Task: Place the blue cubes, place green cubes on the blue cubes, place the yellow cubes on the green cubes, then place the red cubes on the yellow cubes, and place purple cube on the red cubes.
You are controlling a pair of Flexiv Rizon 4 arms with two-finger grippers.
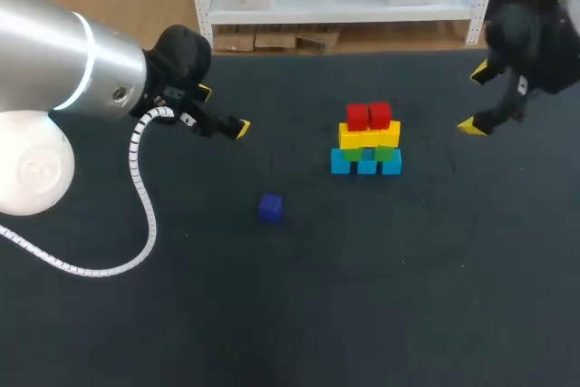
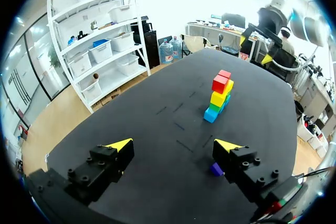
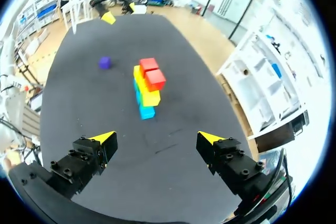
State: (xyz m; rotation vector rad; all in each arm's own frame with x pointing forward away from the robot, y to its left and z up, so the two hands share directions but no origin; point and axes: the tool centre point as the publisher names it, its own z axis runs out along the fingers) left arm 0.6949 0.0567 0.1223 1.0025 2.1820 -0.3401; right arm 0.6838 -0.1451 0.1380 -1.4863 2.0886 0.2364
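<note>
One purple cube (image 1: 269,208) lies alone on the dark table (image 1: 181,314), nearest the head camera. It sits at about 8 o'clock from the stack and well apart from it. In the left wrist view it is partly hidden behind one finger of that arm's gripper.

Farther back, near the table's middle, stands the stack. Three blue cubes (image 1: 365,163) form a row on the table. Green cubes (image 1: 352,154) rest on them, showing only as thin slivers from above. Yellow cubes (image 1: 369,137) lie on the green. Two red cubes (image 1: 369,116) sit side by side on top, touching each other.

Farther still, the left gripper (image 1: 223,111) hangs over the table at about 10 o'clock from the stack, well apart from it. Its fingers are spread wide with nothing between them. The right gripper (image 1: 476,99) is at about 2 o'clock from the stack, near the table's far edge. Its fingers are also spread wide and hold nothing.
</note>
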